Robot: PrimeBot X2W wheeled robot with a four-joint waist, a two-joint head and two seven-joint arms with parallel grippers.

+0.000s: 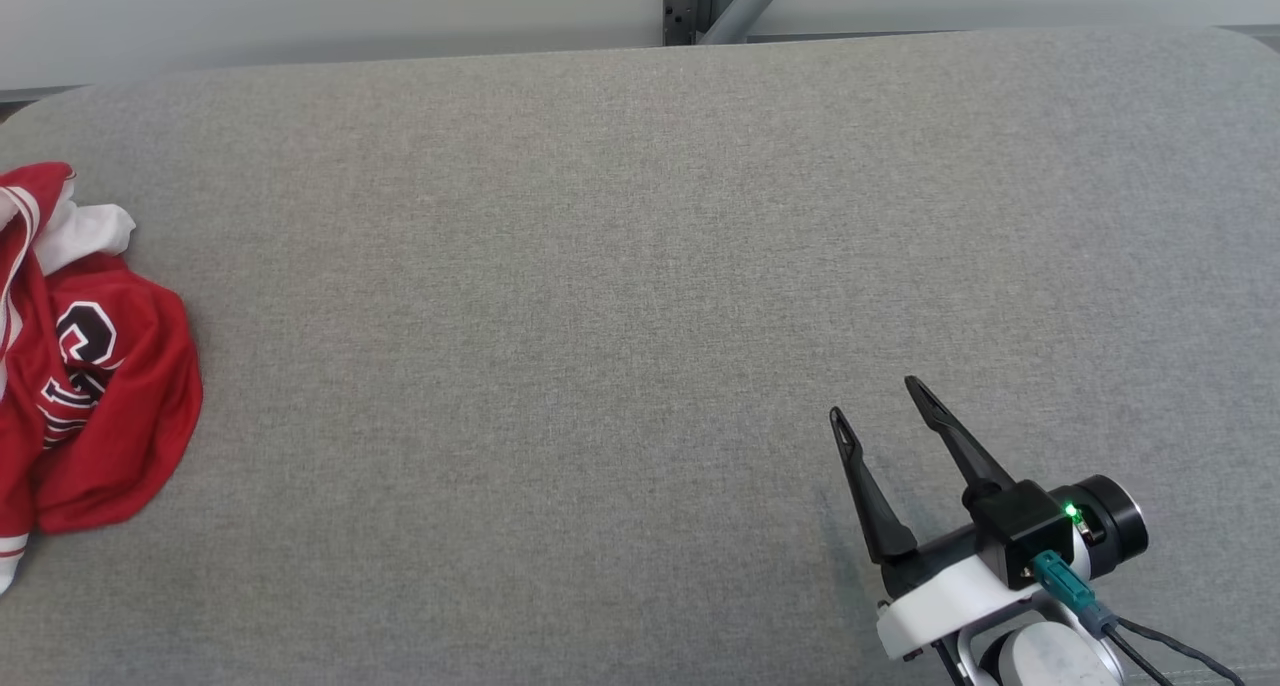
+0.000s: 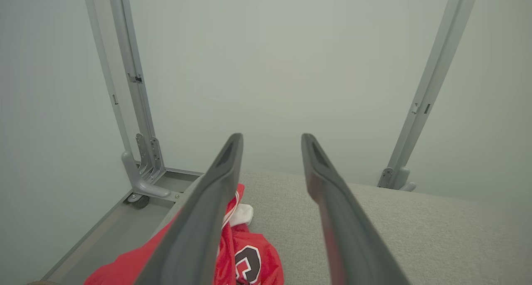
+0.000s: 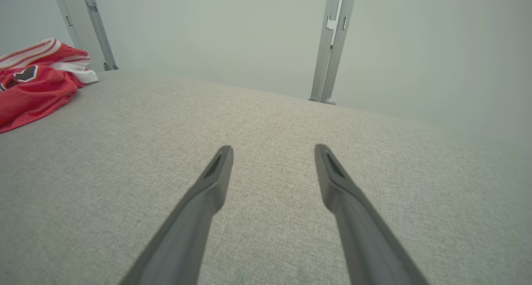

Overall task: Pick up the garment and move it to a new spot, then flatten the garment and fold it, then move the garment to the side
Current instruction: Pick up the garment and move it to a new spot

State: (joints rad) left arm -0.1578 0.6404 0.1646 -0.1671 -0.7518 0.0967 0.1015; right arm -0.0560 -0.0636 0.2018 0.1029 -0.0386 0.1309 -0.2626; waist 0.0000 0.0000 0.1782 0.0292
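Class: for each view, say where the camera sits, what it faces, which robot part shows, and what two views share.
Head view: on the head, facing down at the grey table; open right gripper.
Left wrist view: on the left wrist, facing the wall; open left gripper.
Right wrist view: on the right wrist, facing across the table; right gripper.
Shared: all show the red garment.

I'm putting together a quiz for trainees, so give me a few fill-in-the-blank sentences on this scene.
The crumpled garment is mainly ____ in colour.
In the head view it lies at the ____ edge of the grey surface.
The right gripper stands ____, with nothing between its fingers.
Missing words: red; left; open.
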